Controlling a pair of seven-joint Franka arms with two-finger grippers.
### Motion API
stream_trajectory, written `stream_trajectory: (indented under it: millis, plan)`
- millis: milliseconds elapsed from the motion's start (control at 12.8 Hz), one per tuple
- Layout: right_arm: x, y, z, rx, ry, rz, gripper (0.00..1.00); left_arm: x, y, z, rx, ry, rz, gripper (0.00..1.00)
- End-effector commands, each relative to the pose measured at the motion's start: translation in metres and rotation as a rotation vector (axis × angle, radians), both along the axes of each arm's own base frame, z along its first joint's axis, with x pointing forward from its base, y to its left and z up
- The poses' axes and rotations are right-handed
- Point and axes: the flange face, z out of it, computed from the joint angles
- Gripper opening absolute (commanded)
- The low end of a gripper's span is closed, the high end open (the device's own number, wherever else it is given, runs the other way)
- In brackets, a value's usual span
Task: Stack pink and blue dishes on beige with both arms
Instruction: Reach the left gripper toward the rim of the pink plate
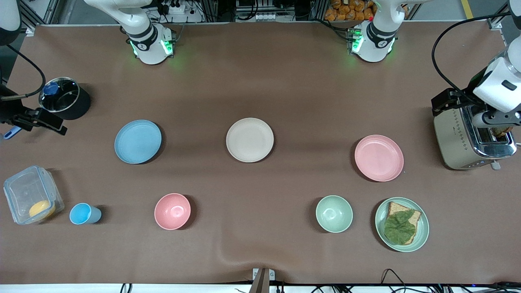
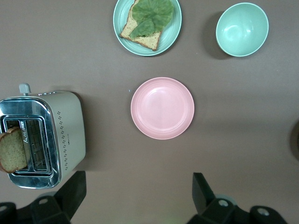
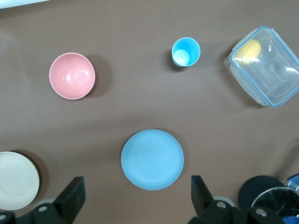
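Claws both hang open and empty: left claw above the pink plate, right claw above the blue plate. Beige plate lies bare at counter centre between them. Approach step; next, descend and grip a rim.

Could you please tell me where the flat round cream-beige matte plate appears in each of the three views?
Front view: the flat round cream-beige matte plate lies mid-table, between the light blue plate and the pale pink plate.
Left wrist view: not in it.
Right wrist view: cut off at the picture's edge.
Shared landmark: the light blue plate.
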Motion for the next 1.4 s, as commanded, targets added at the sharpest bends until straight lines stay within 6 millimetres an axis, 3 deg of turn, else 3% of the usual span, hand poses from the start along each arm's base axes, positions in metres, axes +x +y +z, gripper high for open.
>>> stream_trajectory:
  millis: [0, 234, 390, 623, 779, 935, 1013, 1091, 1325]
  plan:
    - [-0.005, -0.001, 0.003, -0.002, 0.005, -0.017, 1.0, -0.005, -0.001, 0.003, -0.024, 0.011, -0.018, 1.0]
    - [-0.005, -0.001, 0.002, -0.002, 0.007, -0.017, 1.0, -0.002, -0.002, -0.002, -0.015, 0.018, -0.013, 1.0]
    - [-0.006, 0.002, 0.001, -0.004, 0.019, -0.002, 1.0, 0.01, 0.002, -0.022, -0.019, 0.031, -0.012, 1.0]
    - [-0.008, -0.004, -0.002, -0.006, 0.048, 0.006, 1.0, 0.024, 0.007, -0.111, -0.02, 0.011, -0.01, 1.0]
    - [-0.006, -0.009, -0.009, -0.006, 0.058, 0.014, 1.0, 0.026, 0.029, -0.171, -0.027, -0.012, 0.026, 1.0]
    - [-0.007, -0.016, -0.023, -0.003, 0.11, 0.003, 1.0, 0.026, 0.058, -0.248, -0.046, -0.006, 0.073, 1.0]
    - [-0.007, -0.021, -0.037, 0.0, 0.166, -0.008, 1.0, 0.023, 0.062, -0.285, -0.058, -0.009, 0.085, 1.0]
    - [-0.005, -0.038, -0.054, 0.011, 0.206, -0.038, 1.0, 0.02, 0.063, -0.316, -0.065, -0.014, 0.082, 1.0]
    - [0.002, -0.054, -0.099, 0.023, 0.271, -0.027, 1.0, 0.012, 0.071, -0.375, -0.077, 0.038, 0.095, 1.0]
